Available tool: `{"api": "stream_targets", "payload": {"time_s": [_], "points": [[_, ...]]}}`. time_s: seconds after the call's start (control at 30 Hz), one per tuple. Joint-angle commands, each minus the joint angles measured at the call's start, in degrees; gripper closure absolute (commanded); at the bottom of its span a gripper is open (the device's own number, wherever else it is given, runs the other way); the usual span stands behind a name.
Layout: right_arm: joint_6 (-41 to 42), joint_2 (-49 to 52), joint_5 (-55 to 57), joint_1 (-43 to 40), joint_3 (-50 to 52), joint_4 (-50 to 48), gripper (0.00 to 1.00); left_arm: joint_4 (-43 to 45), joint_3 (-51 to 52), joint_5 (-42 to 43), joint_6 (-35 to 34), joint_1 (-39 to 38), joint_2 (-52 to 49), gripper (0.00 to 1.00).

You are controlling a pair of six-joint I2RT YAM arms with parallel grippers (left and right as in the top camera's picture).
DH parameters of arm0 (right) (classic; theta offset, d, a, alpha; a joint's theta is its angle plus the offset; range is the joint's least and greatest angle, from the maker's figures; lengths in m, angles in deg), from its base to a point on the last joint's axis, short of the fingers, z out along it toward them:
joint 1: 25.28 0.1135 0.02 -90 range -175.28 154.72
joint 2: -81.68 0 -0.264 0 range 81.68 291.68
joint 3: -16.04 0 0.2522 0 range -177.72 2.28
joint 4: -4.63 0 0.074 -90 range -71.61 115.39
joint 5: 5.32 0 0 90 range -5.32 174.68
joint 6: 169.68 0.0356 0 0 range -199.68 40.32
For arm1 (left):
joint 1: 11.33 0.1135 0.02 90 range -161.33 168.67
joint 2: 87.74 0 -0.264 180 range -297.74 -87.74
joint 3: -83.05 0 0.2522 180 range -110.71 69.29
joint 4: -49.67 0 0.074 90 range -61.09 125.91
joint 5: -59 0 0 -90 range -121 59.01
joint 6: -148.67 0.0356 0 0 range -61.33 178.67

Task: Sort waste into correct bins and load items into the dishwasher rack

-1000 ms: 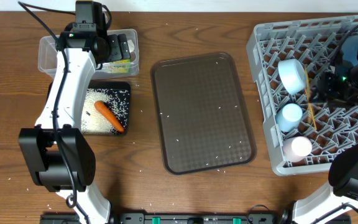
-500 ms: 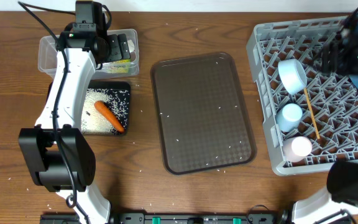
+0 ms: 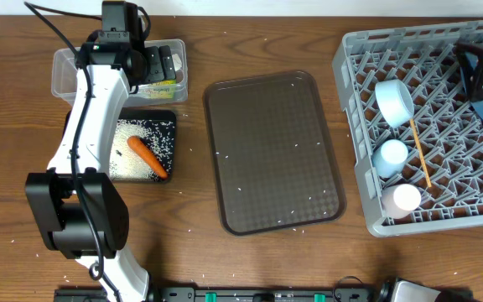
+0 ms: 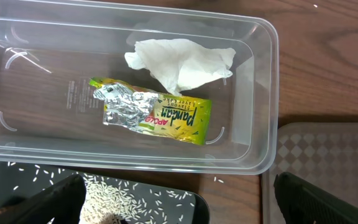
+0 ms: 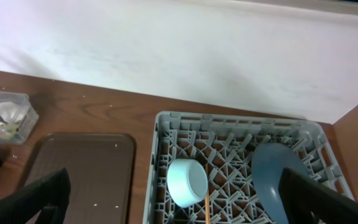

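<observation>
My left gripper hangs open and empty over the clear tub, which holds a crumpled white tissue and a green-yellow wrapper. Beside it, the black tray carries rice and an orange carrot. The grey dishwasher rack holds a small light-blue bowl, a light-blue cup, a white-pink cup, a chopstick and a large blue bowl. My right gripper is open and empty, high above the rack's far right.
A brown serving tray lies between the bins and the rack, with stray rice grains scattered on it and on the wooden table. A pale wall runs behind the table in the right wrist view.
My right gripper has opened, leaving the chopstick lying in the rack, and has risen away toward the rack's back right. The left arm has stayed still.
</observation>
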Motion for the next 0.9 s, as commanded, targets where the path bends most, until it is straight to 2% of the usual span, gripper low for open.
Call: {"api": "stream_targets", "payload": {"time_s": [0.0, 0.37, 0.67, 0.87], "points": [[-0.63, -0.83, -0.42, 0.33, 0.09, 0.26, 0.01, -0.15, 0.04, -0.04, -0.28, -0.07, 0.39, 0.02], [-0.63, -2.29, -0.26, 0.39, 0.33, 0.31, 0.01, -0.15, 0.04, -0.04, -0.28, -0.07, 0.39, 0.02], [-0.66, -8.63, -0.24, 0.35, 1.01, 0.70, 0.01, -0.15, 0.07, -0.04, -0.28, -0.07, 0.39, 0.02], [-0.68, -14.97, -0.22, 0.37, 11.19, -2.38, 0.01, -0.15, 0.04, -0.04, -0.28, -0.07, 0.39, 0.02]]}}
